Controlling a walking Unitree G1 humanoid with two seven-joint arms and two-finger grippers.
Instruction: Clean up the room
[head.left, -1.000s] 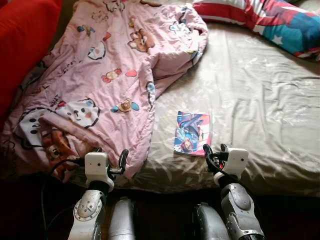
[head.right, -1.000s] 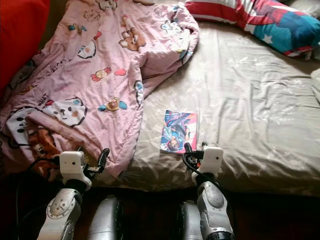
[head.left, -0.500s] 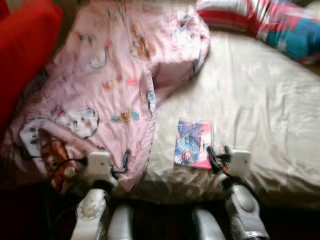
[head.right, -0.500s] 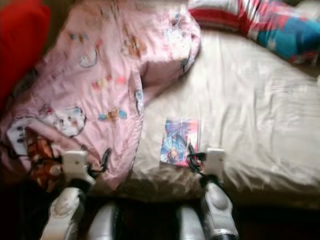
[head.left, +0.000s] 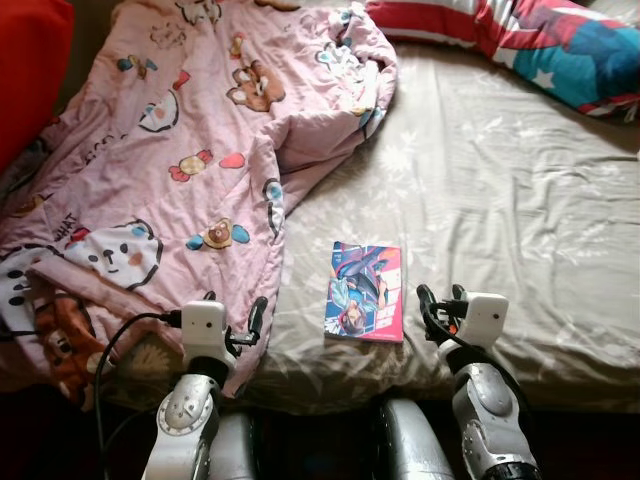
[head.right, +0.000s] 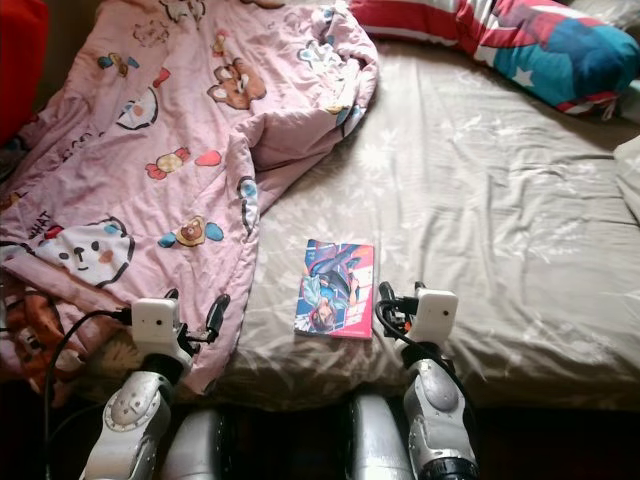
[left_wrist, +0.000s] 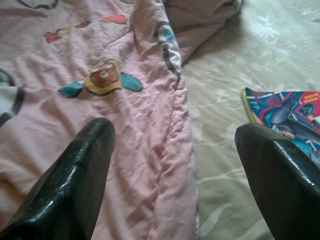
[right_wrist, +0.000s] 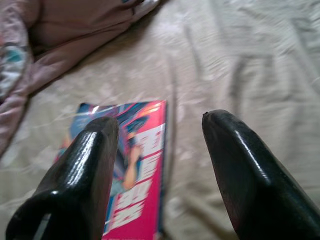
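A colourful comic book (head.left: 365, 290) lies flat on the beige bed sheet (head.left: 500, 180), close to the bed's near edge. My right gripper (head.left: 442, 300) hovers low just right of the book, open and empty; in the right wrist view the book (right_wrist: 132, 165) lies under its left finger (right_wrist: 85, 160). My left gripper (head.left: 232, 318) is open and empty over the hem of a rumpled pink cartoon blanket (head.left: 180, 150). From the left wrist, the blanket (left_wrist: 100, 100) lies below and the book (left_wrist: 290, 112) lies off to one side.
A red, white and blue pillow (head.left: 540, 35) lies at the bed's far right. Something red and soft (head.left: 25, 70) stands at the far left. The blanket covers the bed's left half. Dark floor lies below the bed's near edge.
The camera has shifted and the blur is gone; the bed now sits further left in the picture. Both grippers keep the same open pose near the bed edge.
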